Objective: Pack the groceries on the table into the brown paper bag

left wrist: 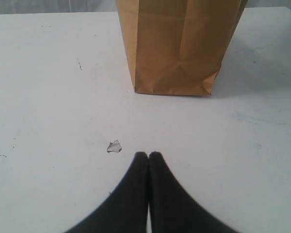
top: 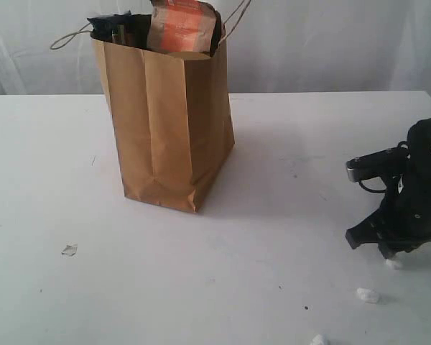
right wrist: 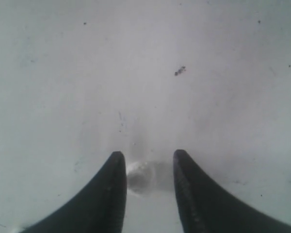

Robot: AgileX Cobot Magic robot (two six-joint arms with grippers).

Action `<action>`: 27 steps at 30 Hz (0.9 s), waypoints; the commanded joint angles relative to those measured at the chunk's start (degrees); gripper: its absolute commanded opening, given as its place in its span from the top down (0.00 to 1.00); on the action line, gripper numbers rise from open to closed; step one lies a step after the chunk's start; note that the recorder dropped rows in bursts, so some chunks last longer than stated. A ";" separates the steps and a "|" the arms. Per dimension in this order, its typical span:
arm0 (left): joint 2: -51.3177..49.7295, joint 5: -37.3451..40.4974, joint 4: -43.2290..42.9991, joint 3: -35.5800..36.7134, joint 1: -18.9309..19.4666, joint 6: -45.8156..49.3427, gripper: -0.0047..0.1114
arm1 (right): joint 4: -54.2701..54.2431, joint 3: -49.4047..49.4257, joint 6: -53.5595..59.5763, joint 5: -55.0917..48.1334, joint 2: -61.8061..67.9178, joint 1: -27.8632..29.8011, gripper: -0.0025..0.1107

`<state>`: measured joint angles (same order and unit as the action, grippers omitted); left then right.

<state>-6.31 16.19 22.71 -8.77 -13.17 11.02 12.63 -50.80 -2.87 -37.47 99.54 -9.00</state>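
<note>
**Paper bag** (top: 169,122). Tall, plain brown, upright on the white table (top: 50,180), toward the far side and left of centre in the exterior view. The side panels are creased. The twisted loop handles (top: 68,37) splay outward at the open mouth. A brown pouch (top: 183,25) with an orange label shows above the rim, leaning. A dark item (top: 109,21) sits at the mouth's left corner; what it is cannot be made out.

**Left pincer** (left wrist: 148,156). Closed, with the black tips pressed together and nothing between them. It sits well above the table and points at the foot of the bag, with bare table between. A small clear scrap (left wrist: 114,146) lies on the table well below and beyond the tips.

**Right arm** (top: 416,187). Black, at the table's right edge and well apart from the bag, with the wrist bent down to the tabletop.

**Right pincer** (right wrist: 145,155). The jaws stand apart with their tips at the table. A white crumb (right wrist: 141,175) lies on the surface between them, with bare table showing beside it.

**By view.**
- Exterior view: the only one showing the bag's mouth and contents. It also shows two loose crumbs (top: 368,295) near the right arm.
- Left wrist view: shows the bag's lower half and folded bottom edge. The left pincer appears in this view only.
- Right wrist view: takes in only table, the jaws and the crumb between them.
</note>
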 commanded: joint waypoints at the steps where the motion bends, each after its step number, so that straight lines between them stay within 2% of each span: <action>1: 0.31 0.16 0.34 0.18 -0.31 -0.31 0.96 | -0.81 0.16 -0.42 -0.50 -0.01 0.38 0.69; 4: 0.31 0.16 0.34 0.18 -0.31 -0.31 0.96 | -0.80 0.18 -0.42 -0.36 -0.01 0.38 0.72; 10: 0.31 0.16 0.34 0.18 -0.31 -0.31 0.96 | -0.80 0.18 -0.97 -0.79 -0.01 0.38 0.98; 19: 0.31 0.16 0.34 0.18 -0.31 -0.31 0.96 | -0.80 0.18 -0.97 -3.38 -1.26 0.38 0.98; 27: 0.31 0.16 0.34 0.18 -0.31 -0.31 0.96 | -1.17 0.05 -0.87 -4.68 -10.23 0.38 0.98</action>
<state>-6.31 16.19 22.71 -8.77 -13.17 11.02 11.44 -50.80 -3.53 -41.36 92.72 -9.00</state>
